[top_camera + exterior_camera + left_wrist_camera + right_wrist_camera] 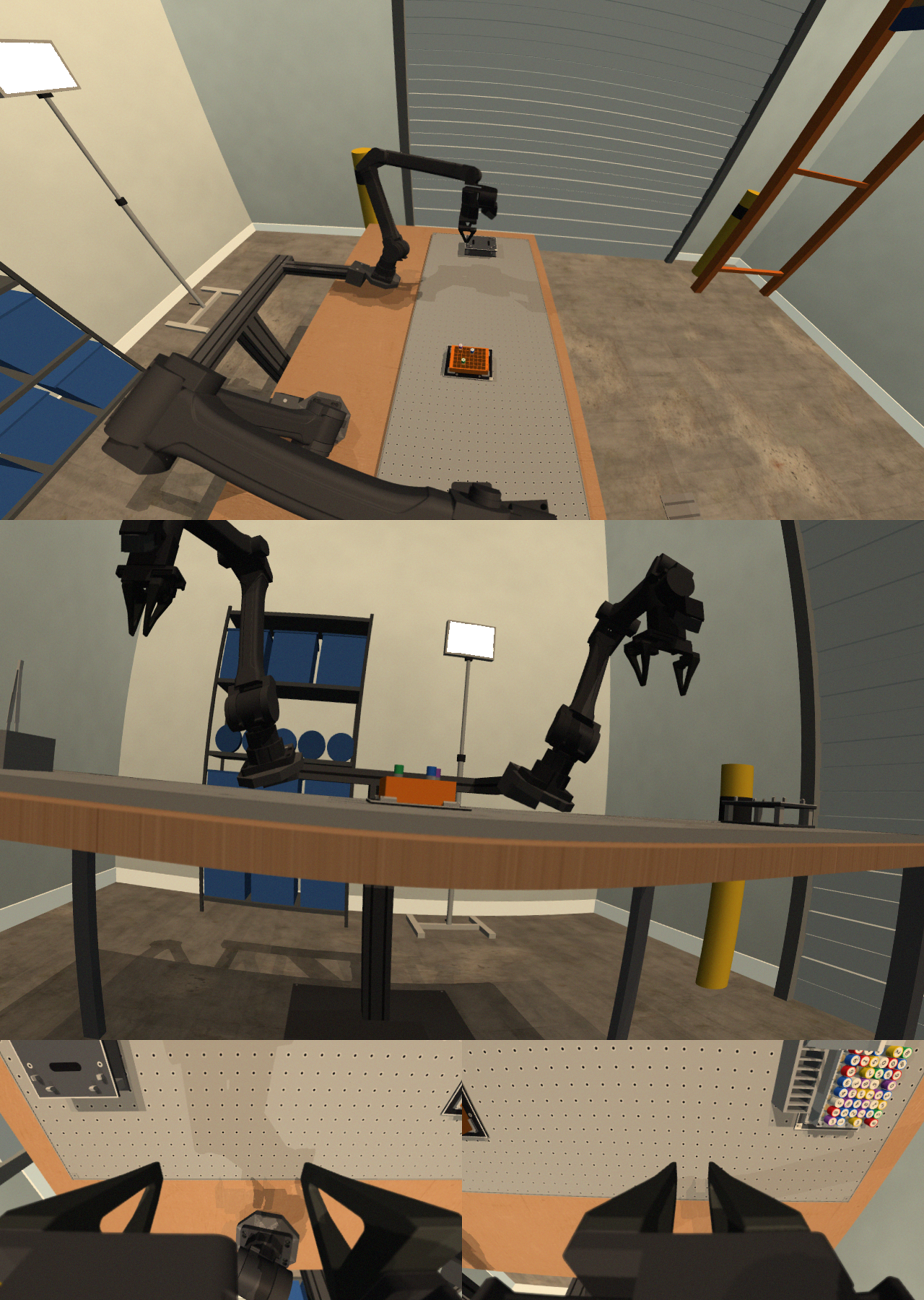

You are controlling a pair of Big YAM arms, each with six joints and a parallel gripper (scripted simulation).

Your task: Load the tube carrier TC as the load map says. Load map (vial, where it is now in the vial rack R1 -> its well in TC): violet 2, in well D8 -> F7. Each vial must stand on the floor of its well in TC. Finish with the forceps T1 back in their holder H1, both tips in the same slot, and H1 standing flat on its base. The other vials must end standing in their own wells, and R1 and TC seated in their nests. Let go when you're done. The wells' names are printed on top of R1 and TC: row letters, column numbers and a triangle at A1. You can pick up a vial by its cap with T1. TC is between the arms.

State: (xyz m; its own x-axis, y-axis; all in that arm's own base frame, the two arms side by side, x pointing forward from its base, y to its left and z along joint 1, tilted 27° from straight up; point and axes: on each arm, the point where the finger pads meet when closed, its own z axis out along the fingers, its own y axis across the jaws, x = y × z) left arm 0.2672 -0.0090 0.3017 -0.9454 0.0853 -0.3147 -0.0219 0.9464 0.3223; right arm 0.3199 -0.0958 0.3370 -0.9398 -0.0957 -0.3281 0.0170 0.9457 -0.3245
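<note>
My left gripper (pixel 467 239) (pixel 665 689) (pixel 232 1170) is wide open and empty, high near the dark stand. My right gripper (pixel 138 634) (pixel 692 1170) is narrowly open with nothing between its fingers, above the pegboard beside the holder. Forceps T1 (pixel 16 698) stand upright from holder H1 (pixel 29 750) (pixel 786 1080); the right wrist view does not show them. The vial rack R1 (pixel 844 1044) holds rows of numbered coloured caps; I cannot tell violet 2 or the well names. The orange carrier TC (pixel 486 362) (pixel 416 791) (pixel 465 1121) holds a green, a blue and a violet vial.
A low dark stand (pixel 480 241) (pixel 785 804) (pixel 72 1080) with a slot and small pegs is at the far end of the table, on the left arm's side. H1 stands close beside R1. The right arm's links (pixel 290 445) cross the near side of the top view.
</note>
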